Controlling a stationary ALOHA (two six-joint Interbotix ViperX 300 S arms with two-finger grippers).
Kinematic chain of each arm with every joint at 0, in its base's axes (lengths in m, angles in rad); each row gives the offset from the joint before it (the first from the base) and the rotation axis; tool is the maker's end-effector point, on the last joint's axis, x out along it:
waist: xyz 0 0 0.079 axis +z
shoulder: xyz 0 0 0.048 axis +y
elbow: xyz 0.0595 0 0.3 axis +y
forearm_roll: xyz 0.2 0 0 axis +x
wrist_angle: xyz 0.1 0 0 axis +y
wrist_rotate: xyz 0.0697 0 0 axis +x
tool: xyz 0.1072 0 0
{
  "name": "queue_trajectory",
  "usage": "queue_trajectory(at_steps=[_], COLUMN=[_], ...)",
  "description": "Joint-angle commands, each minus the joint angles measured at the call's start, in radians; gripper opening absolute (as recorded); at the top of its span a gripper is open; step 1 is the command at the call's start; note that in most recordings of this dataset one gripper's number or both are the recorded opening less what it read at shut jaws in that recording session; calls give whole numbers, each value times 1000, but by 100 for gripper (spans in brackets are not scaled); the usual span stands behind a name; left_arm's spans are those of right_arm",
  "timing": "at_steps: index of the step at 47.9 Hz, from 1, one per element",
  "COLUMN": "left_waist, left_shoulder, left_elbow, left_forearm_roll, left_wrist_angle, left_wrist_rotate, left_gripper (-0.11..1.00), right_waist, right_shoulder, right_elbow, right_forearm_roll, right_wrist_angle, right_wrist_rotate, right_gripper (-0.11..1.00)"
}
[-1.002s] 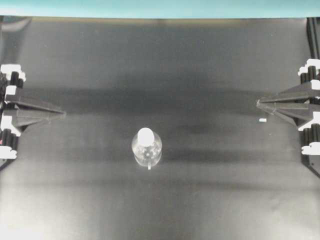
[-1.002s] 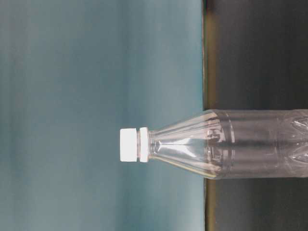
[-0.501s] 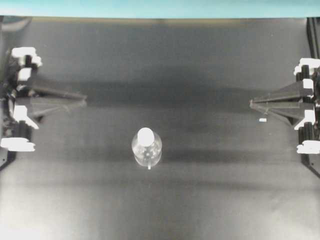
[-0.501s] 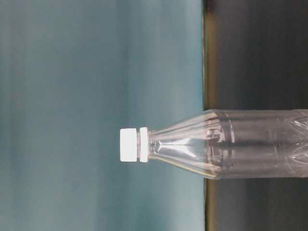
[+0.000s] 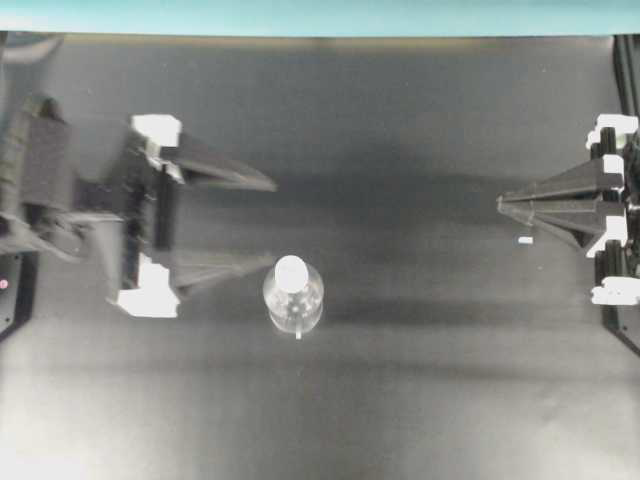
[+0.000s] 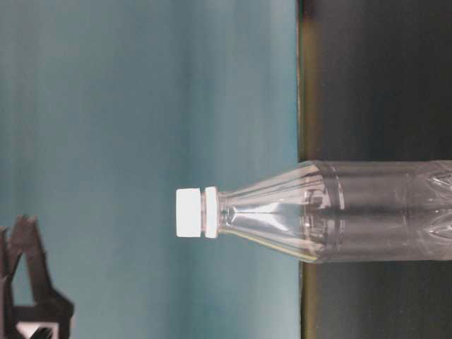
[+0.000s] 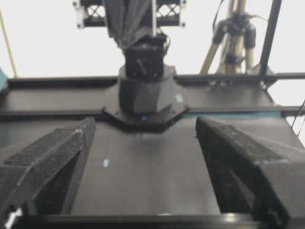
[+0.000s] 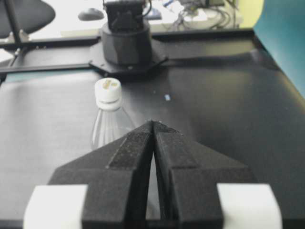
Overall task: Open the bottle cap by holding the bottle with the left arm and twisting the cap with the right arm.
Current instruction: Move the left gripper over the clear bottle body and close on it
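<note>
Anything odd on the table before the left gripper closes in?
Only a tiny white fleck lying on the mat near the right gripper, apart from it. The bottle stands upright, its cap on.

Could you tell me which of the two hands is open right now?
The left hand, near the bottle, has its fingers spread wide; the right hand, at the table's far edge, is pressed shut.

no readable text, labels, brands or numbers anywhere
</note>
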Motion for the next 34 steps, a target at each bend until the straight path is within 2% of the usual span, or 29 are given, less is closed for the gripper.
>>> queue_trajectory(at_steps=[1, 9, 20, 34], left_waist=[-15, -38, -41, -34], left_shoulder=[41, 135, 238, 347], left_elbow=[-25, -21, -28, 31], left_forearm_roll=[3, 3, 3, 3], left_wrist_angle=[-38, -38, -44, -77], left_wrist_rotate=[-3, -18, -52, -95], left_gripper=[93, 94, 95, 97], right_waist=[-8, -8, -8, -11], right_shoulder=[3, 0, -2, -5], right_elbow=[-25, -26, -28, -32], right_forearm_roll=[3, 3, 3, 5], right_wrist_angle=[3, 20, 21, 21], right_wrist_rotate=[18, 44, 48, 57], right_gripper=[0, 0, 0, 0])
